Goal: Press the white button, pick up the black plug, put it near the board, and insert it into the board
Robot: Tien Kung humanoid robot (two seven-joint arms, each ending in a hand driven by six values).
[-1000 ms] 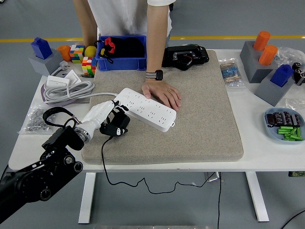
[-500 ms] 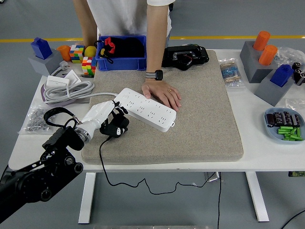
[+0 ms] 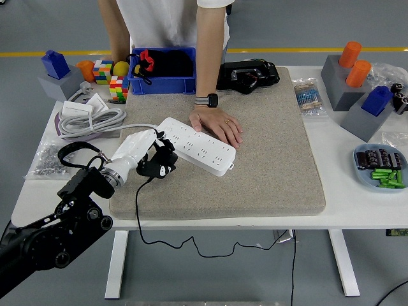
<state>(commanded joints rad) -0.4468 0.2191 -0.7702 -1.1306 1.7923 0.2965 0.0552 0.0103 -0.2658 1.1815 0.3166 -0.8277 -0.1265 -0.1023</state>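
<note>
White left robot hand (image 3: 144,152) clamped on one black plug (image 3: 159,163), beside one board (image 3: 196,145), person's hand (image 3: 218,125) on it

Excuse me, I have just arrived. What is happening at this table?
The robot's left hand holds a black plug at the near left end of a white power strip, which lies on a beige mat. The plug is beside the strip, not yet in a socket, and its cable hangs over the table's near edge. A person at the far side rests a hand on the strip. The robot's right arm is not visible.
</note>
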